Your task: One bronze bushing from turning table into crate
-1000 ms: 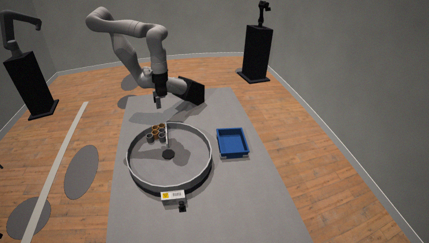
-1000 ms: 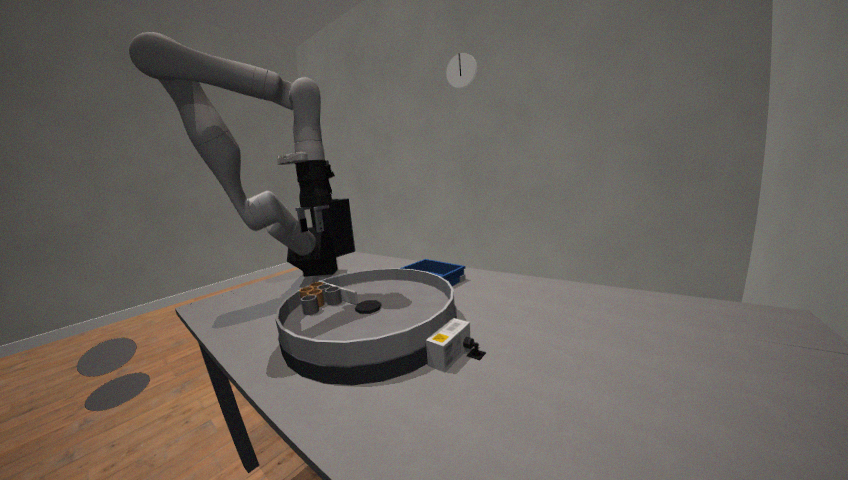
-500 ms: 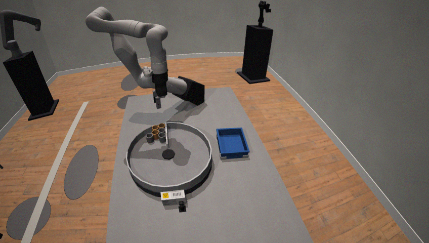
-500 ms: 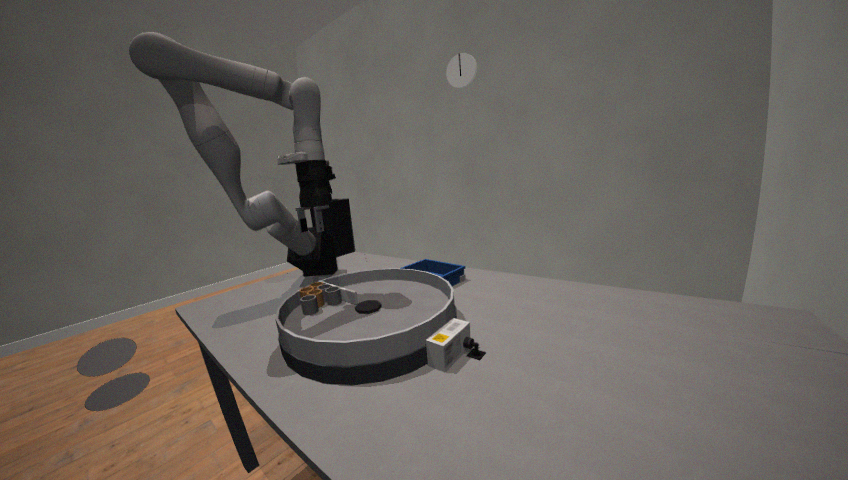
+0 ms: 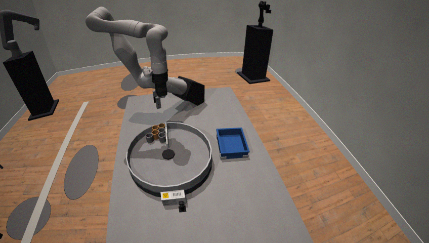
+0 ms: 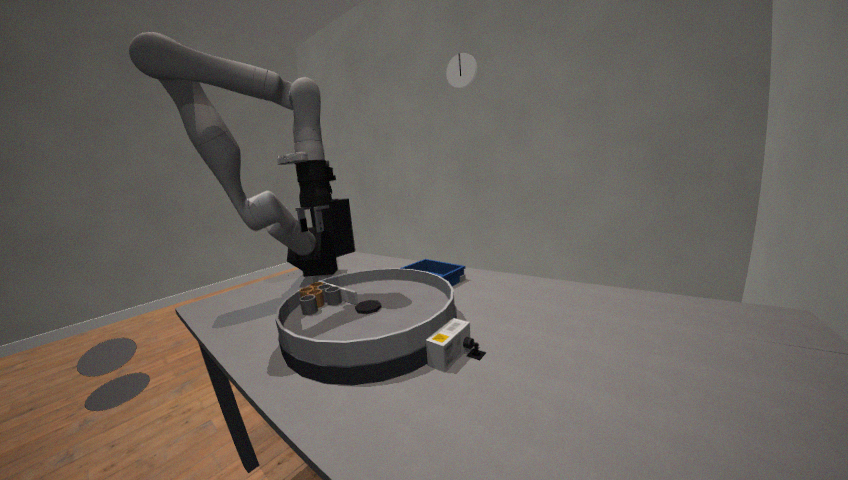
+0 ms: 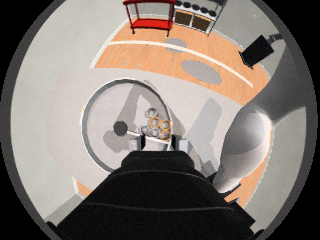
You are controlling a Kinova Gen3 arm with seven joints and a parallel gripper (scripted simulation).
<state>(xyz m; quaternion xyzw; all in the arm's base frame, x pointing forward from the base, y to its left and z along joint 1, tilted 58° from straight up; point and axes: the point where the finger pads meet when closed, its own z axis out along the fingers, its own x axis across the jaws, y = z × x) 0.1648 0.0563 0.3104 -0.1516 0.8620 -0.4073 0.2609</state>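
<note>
The black two-finger tool [image 5: 157, 103] hangs wide and empty, upper left of centre, above the cluster of bronze and grey cylindrical bushings [image 5: 155, 134] inside the round grey turning table [image 5: 192, 176]; the blue rectangular crate [image 5: 232, 143] sits right on the grey worktop [image 5: 241, 195].

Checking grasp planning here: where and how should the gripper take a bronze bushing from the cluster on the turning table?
From above, over its wall: the bronze bushing stands upright, bore up, packed among grey bushings. The open gripper probably needs one finger in the bore.

Grey walls [image 6: 595, 148] enclose a wood-plank floor [image 5: 301, 144], two black pedestals [image 5: 256, 54] and a grey table [image 6: 595, 386].
</note>
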